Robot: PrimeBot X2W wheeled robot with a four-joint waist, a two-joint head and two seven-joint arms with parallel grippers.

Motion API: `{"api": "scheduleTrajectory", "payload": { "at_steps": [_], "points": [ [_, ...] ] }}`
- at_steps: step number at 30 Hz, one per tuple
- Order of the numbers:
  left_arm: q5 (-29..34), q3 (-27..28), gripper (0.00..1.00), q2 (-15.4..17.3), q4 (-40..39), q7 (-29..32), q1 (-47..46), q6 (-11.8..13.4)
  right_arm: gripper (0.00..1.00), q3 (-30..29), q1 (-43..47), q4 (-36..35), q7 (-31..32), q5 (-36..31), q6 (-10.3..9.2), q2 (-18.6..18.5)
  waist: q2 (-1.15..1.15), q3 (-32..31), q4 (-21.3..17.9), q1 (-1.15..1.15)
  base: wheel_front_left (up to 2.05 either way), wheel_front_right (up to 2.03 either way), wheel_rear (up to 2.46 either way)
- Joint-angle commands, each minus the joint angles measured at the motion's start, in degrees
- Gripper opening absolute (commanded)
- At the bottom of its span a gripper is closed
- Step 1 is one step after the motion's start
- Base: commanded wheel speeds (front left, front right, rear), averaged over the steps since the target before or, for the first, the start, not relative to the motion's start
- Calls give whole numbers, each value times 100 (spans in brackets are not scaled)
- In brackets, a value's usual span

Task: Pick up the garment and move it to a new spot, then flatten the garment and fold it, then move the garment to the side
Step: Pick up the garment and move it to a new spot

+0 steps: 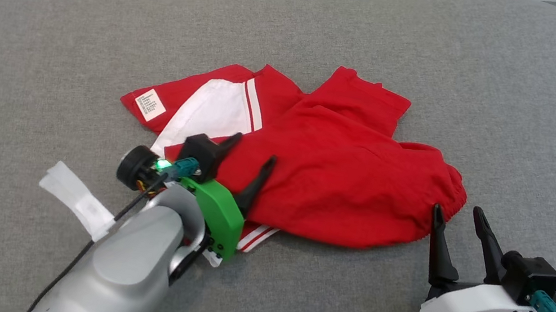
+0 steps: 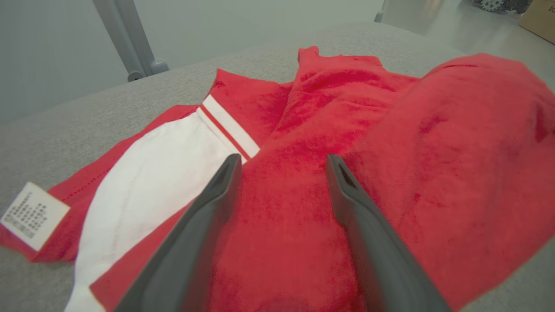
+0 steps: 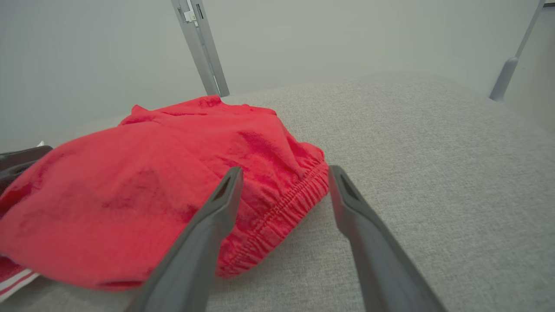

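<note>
Left claw (image 1: 253, 149), spread wide, hangs over the near left edge of the crumpled red cloth garment (image 1: 342, 179), which lies mid grey fabric bench (image 1: 444, 54). Right claw (image 1: 457, 209), also spread, sits just before its elastic hem (image 3: 286, 203). The garment's length runs between them, one end nearest each arm.

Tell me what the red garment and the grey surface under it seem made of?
The crumpled red-and-white garment looks like soft matte cloth, perhaps cotton knit: it creases and has a gathered elastic hem. The grey padded surface looks like coarse woven upholstery: speckled weave shows.
</note>
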Motion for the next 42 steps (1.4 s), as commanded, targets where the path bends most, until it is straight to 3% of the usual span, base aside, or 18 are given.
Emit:
{"api": "scheduleTrajectory", "payload": {
  "at_steps": [1,13,22,23,24,25,36,39,42],
  "points": [
    [-119,-103,100,17,-67,10,-21,-24,100,-1,-21,9,-4,68,-6,-18,0,8,8,0,0,0,0],
    [-1511,-1789,100,242,-646,341,-291,-24,100,25,-28,81,-4,48,-6,-18,0,16,52,0,0,0,0],
    [-1979,-2615,100,449,-515,404,-424,-24,100,100,-49,147,-4,21,-6,-18,0,-55,61,0,0,0,0],
    [-1996,-2652,72,433,-445,393,-426,-24,100,111,-50,152,-4,19,-6,-18,0,-63,56,0,0,0,0],
    [-1999,-2657,19,421,-363,336,-441,-24,100,121,-51,153,-4,18,-6,-18,0,-72,54,0,0,0,0],
    [-1985,-2655,0,413,-298,265,-468,-24,100,126,-48,155,-4,15,-6,-19,0,-85,53,0,0,0,0],
    [-2177,-2751,0,313,-245,-140,-631,-25,100,80,113,207,-4,28,-6,-18,0,-322,137,0,0,0,0],
    [-2042,-2313,0,377,-619,-217,-966,2,100,47,147,236,-4,64,-6,-19,0,-451,202,0,0,0,0],
    [-1706,-1425,0,589,-1397,-212,-1137,122,100,40,244,285,-4,104,-6,-18,0,-641,282,0,0,0,0]
  ]
}}
